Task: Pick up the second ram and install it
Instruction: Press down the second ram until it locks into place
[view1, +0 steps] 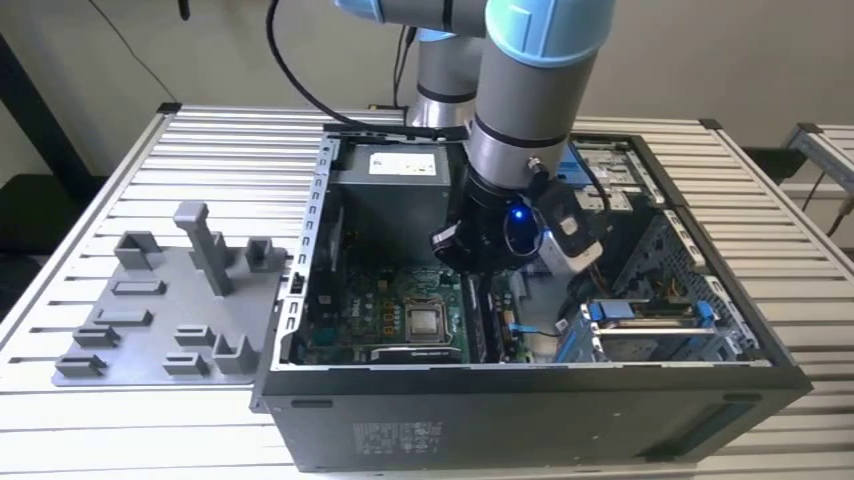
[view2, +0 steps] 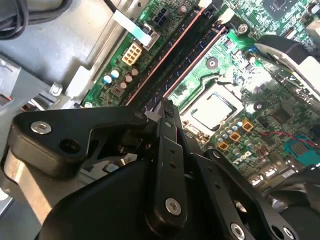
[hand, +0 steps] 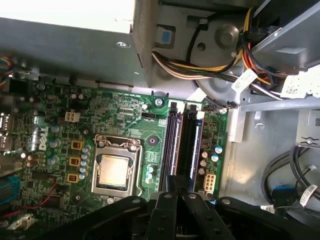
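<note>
Deep inside the open computer case, lying on its side on the slatted table, I hang at the end of the arm, low over the motherboard. From the exterior view comes the wide layout: my gripper is down among the boards beside the power supply, and the grey fixture plate with its upright blocks sits on the table just beside the case, on the exterior view's left. The first wrist view looks straight down the board: my gripper is lined up with the near end of the two long black memory slots, with the metal-lidded processor socket near them on one side and a small white connector just beside them on the other. That view also takes in the bundle of coloured cables running from the power supply's corner. The second wrist view is a slanted, closer look: my gripper is drawn in tight, jaws closed to a thin line right at the slots, whose copper-coloured edges run away from the tip. The second ram is not pinched between my jaws.
</note>
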